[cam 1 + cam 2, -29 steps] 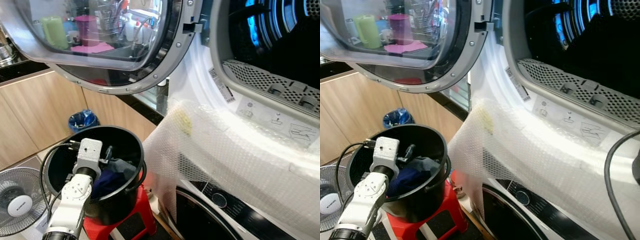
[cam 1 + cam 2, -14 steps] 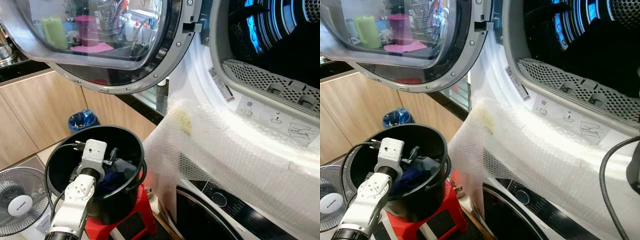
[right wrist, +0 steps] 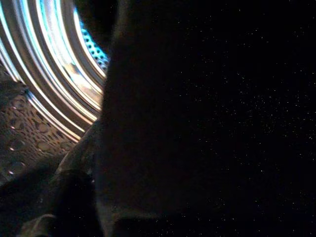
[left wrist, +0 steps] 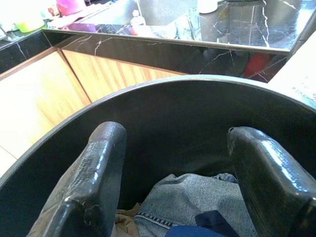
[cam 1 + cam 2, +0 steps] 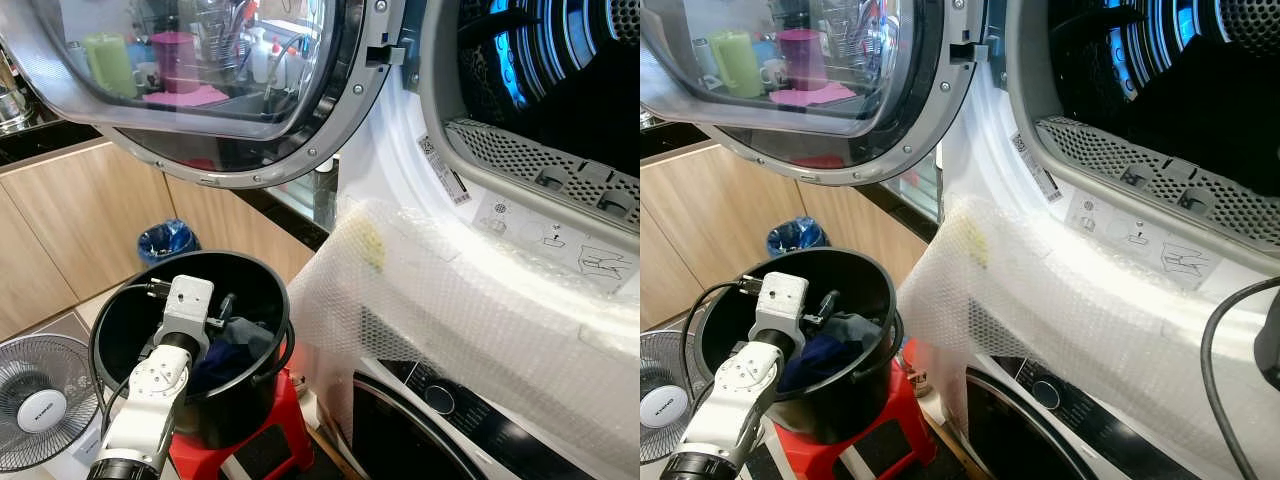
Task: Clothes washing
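A robot stands in front of a white front-loading washing machine [image 5: 520, 270] whose round glass door [image 5: 200, 90] is swung wide open to the robot's left, with a sheet of bubble wrap [image 5: 450, 320] draped over the front of the machine below the opening. To the lower left, a black bucket [image 5: 120, 330] sits on a red stool [image 5: 270, 440], and inside it lies a heap of clothes [image 4: 197, 202]: grey fabric, a patch of dark blue and a strip of denim. The robot's left claw [image 4: 173, 173] reaches down into the bucket, its two black fingers [image 4: 94, 177] spread apart just above the clothes and gripping nothing. The right claw's camera looks into the steel drum [image 3: 44, 84], lit blue, with a large dark shape blocking most of the picture; whether that claw is open or closed cannot be told. A small fan [image 5: 35, 400] stands on the floor beside the bucket, and a blue bin [image 5: 165, 240] sits farther back by the wooden cupboards. The step in hand appears to be picking laundry out of the bucket to load the machine. The next move likely calls for lowering the left claw into the pile, closing on a fold of cloth, and lifting it clear of the bucket rim toward the open drum.
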### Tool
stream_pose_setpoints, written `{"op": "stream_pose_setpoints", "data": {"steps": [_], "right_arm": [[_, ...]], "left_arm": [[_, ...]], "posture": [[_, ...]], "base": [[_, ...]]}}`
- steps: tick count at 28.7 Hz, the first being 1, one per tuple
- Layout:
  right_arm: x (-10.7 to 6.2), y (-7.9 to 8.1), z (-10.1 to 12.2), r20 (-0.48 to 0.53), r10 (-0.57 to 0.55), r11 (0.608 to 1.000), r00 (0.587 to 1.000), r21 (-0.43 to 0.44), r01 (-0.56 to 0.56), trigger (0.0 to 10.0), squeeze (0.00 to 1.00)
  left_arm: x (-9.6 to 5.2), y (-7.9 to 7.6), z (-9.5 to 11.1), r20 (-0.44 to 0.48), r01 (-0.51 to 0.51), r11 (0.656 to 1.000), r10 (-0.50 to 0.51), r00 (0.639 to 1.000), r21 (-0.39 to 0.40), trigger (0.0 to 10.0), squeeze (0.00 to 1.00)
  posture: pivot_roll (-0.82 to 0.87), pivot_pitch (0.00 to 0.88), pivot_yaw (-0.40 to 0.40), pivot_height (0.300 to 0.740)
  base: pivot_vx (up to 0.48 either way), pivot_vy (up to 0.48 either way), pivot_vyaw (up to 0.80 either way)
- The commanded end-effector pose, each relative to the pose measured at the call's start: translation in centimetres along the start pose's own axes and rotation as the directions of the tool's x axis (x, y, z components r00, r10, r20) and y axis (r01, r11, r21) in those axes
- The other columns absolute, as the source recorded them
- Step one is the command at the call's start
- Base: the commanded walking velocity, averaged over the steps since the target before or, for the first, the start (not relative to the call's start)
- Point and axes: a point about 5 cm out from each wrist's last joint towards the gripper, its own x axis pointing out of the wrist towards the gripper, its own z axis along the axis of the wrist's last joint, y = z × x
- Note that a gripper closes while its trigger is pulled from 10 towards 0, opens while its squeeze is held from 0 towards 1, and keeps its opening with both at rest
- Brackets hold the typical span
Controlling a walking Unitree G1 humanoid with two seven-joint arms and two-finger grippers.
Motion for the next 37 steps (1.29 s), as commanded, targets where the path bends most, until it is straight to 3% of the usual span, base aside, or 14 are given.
{"op": "stream_pose_setpoints", "data": {"steps": [1, 7, 8, 9, 11, 14, 16, 19, 20, 23, 25, 28, 32, 37], "right_arm": [[-0.1, -0.4, 2.1, 0.042, 0.002, 1.0, 0.999, 0.017, -0.003, 10.0, 1.0], [-0.6, -1.8, 6.9, 0.194, -0.039, 0.999, 0.98, 0.024, 0.035, 10.0, 1.0], [-0.6, -1.7, 7.0, 0.203, -0.032, 0.999, 0.979, -0.011, 0.035, 10.0, 0.42], [-0.5, -1.1, 6.3, 0.186, 0.002, 0.996, 0.983, -0.083, 0.014, 10.0, 0.0], [-0.4, -0.8, 5.6, 0.157, 0.024, 0.994, 0.987, -0.112, -0.006, 10.0, 0.0], [-0.4, 2.4, -2.3, -0.141, 0.193, 0.979, 0.971, -0.033, -0.2, 10.0, 0.0], [-0.6, 3.0, -3.6, -0.19, 0.213, 0.974, 0.958, -0.034, -0.223, 10.0, 0.0], [-0.5, 3.3, 0.4, -0.046, 0.2, 0.979, 0.979, 0.04, -0.199, 10.0, 0.0], [-0.7, 3.2, 3.8, 0.076, 0.191, 0.98, 0.979, 0.049, -0.195, 10.0, 0.0], [-1.3, 2.6, 8.0, 0.223, 0.145, 0.982, 0.964, 0.083, -0.167, 10.0, 0.0], [-1.4, 2.9, 7.9, 0.214, 0.159, 0.982, 0.964, 0.066, -0.177, 10.0, 0.0], [-0.9, 4.1, 3.7, 0.063, 0.217, 0.975, 0.974, 0.043, -0.22, 10.0, 0.0], [-0.7, 4.2, 0.8, -0.023, 0.228, 0.967, 0.973, 0.119, -0.224, 10.0, 0.0], [-0.6, 3.3, 0.9, -0.034, 0.182, 0.962, 0.983, 0.215, -0.17, 10.0, 0.0]], "left_arm": [[0.0, 0.1, 0.0, -0.009, -0.008, 1.0, 0.007, 1.0, -0.026, 10.0, 0.0], [0.4, 0.4, 0.5, 0.002, -0.026, 0.999, 0.026, 1.0, -0.043, 10.0, 0.0], [0.4, 0.4, 0.5, 0.002, -0.027, 0.999, 0.027, 1.0, -0.044, 10.0, 0.0], [0.4, 0.3, 0.4, -0.002, -0.02, 0.999, 0.02, 1.0, -0.041, 10.0, 0.0], [0.4, 0.2, 0.4, -0.005, -0.015, 0.999, 0.015, 1.0, -0.04, 10.0, 0.0], [0.2, -1.4, -0.6, -0.065, 0.07, 0.996, -0.074, 0.995, -0.061, 10.0, 0.0], [0.2, -1.9, -0.5, -0.058, 0.103, 0.994, -0.105, 0.993, -0.041, 10.0, 0.0], [0.2, -2.4, -0.2, -0.044, 0.127, 0.991, -0.129, 0.991, -0.044, 10.0, 0.0], [0.3, -2.5, 0.0, -0.038, 0.127, 0.991, -0.129, 0.991, -0.044, 10.0, 0.0], [0.4, -2.3, 0.2, -0.032, 0.12, 0.992, -0.122, 0.992, -0.05, 10.0, 0.0], [0.3, -2.4, 0.1, -0.033, 0.121, 0.991, -0.123, 0.992, -0.053, 10.0, 0.0], [0.2, -2.7, -0.1, -0.043, 0.132, 0.99, -0.135, 0.99, -0.056, 10.0, 0.0], [0.2, -2.8, 0.0, -0.044, 0.139, 0.989, -0.142, 0.989, -0.058, 10.0, 0.0], [0.2, -2.7, -0.1, -0.05, 0.142, 0.989, -0.144, 0.988, -0.052, 10.0, 0.0]], "posture": [[0.14, 0.044, -0.002, 0.74], [0.15, 0.042, -0.003, 0.74], [0.15, 0.038, -0.006, 0.74], [0.15, 0.038, -0.006, 0.74], [0.14, 0.036, -0.007, 0.74], [0.13, 0.029, -0.013, 0.74], [0.13, 0.027, -0.009, 0.74], [0.13, 0.028, -0.005, 0.74], [0.13, 0.026, -0.004, 0.74], [0.14, 0.025, -0.007, 0.74], [0.14, 0.023, -0.012, 0.74], [0.13, 0.025, -0.008, 0.74], [0.13, 0.029, -0.011, 0.74], [0.14, 0.03, -0.014, 0.74]], "base": [[0.0, 0.0, 0.0], [0.0, 0.0, 0.0], [0.0, 0.0, 0.0], [0.0, 0.0, 0.0], [0.0, 0.0, 0.0], [0.0, 0.0, 0.0], [0.0, 0.0, 0.0], [0.0, 0.0, 0.0], [0.0, 0.0, 0.0], [0.0, 0.0, 0.0], [0.0, 0.0, 0.0], [0.0, 0.0, 0.0], [0.0, 0.0, 0.0], [0.0, 0.0, 0.0]]}}
